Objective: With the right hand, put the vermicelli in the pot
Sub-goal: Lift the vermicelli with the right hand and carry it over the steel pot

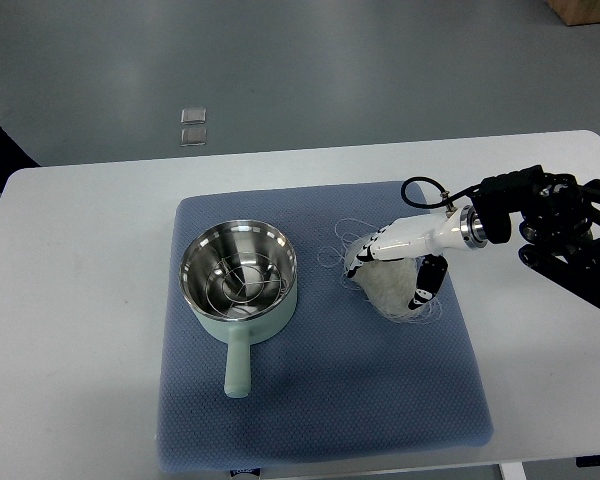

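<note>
Top view: right hand (392,268), fingers curled round vermicelli bundle (388,285) on blue mat (320,400), w/ loose strands beside; pale-green pot (240,285) sits left, apart, handle toward viewer, on the same mat.

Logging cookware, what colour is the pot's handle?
Pale mint green, like the pot body; handle seen in the top view.

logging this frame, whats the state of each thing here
pot: upright on the mat, no vermicelli inside, handle toward the near table edge
vermicelli: on the mat right of the pot, under the right hand
right hand: fingers curled over the vermicelli
mat: flat on the table
</note>
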